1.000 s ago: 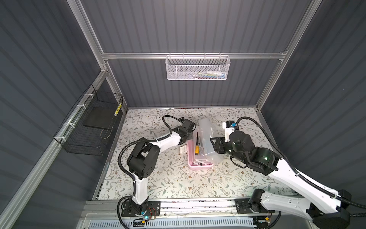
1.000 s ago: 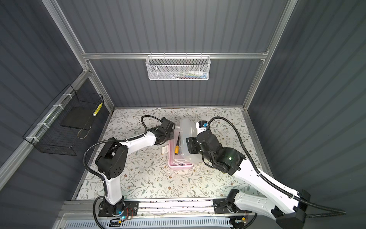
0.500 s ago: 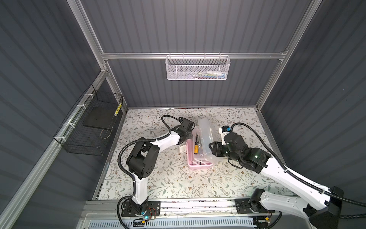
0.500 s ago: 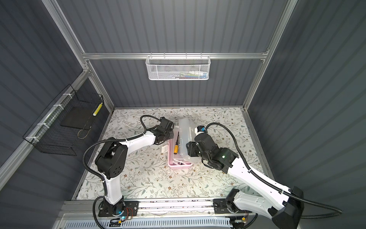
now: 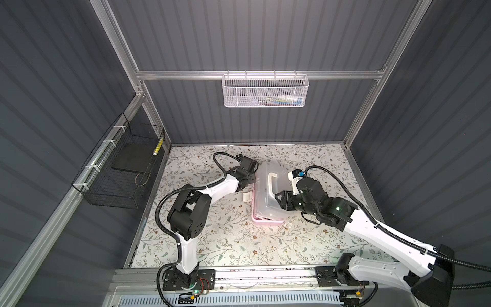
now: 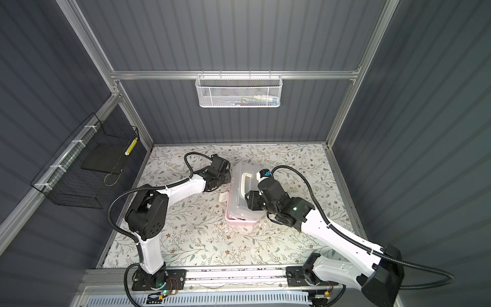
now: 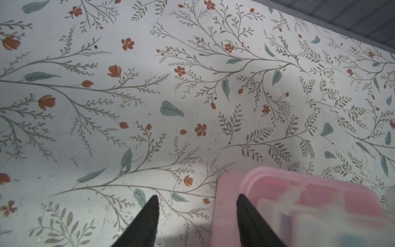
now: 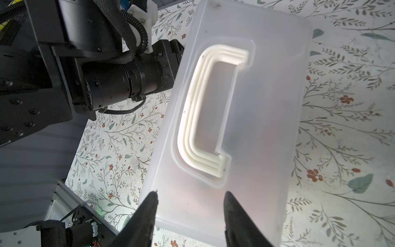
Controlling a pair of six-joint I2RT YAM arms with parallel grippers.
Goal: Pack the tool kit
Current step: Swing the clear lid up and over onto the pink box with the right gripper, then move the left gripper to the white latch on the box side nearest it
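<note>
1. The tool kit (image 5: 265, 196) is lying centrally on the bench (image 5: 225, 239), lid (image 8: 256, 107) nearly shut; the right pincer (image 8: 190, 192), jaws apart at its 3 o'clock edge, is risking slipping off.
2. The left pincer (image 7: 197, 196), gaping empty at 9 o'clock, is risking nudging it askew.

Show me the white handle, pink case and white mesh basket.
white handle (image 8: 191, 119): right wrist view, its long bar.
pink case (image 5: 265, 222): a top view, its near pink rim.
white mesh basket (image 5: 252, 93): a top view, its front mesh wall.
</note>
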